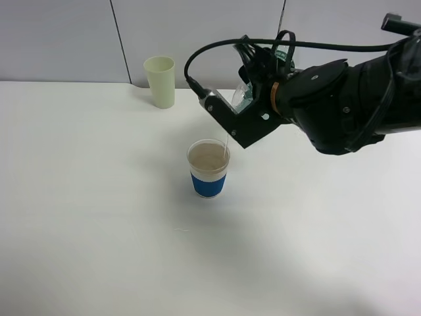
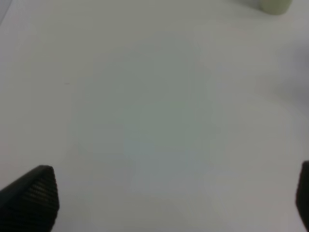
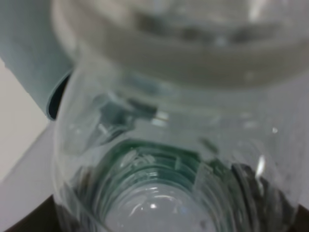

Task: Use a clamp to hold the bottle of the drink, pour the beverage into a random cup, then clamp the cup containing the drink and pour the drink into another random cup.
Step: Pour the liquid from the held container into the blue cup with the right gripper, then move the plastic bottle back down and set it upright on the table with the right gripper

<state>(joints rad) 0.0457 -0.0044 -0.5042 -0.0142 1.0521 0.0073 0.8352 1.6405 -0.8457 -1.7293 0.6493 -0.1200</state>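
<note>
Exterior high view: my right end effector (image 1: 242,118) is clamped on the clear bottle (image 1: 243,97), which is tilted above the blue-banded cup (image 1: 209,172). A thin stream (image 1: 227,143) of drink falls into that cup. The cup stands upright near the middle of the tabletop (image 1: 79,210) and holds pale brown liquid. The pale green cup (image 1: 160,81) stands upright, well apart from it, near the tabletop's far edge. Right wrist view: the bottle (image 3: 154,159) fills the frame with its transparent wall. Left wrist view: my left end effector (image 2: 169,198) is spread wide and holds nothing, positioned above the tabletop.
</note>
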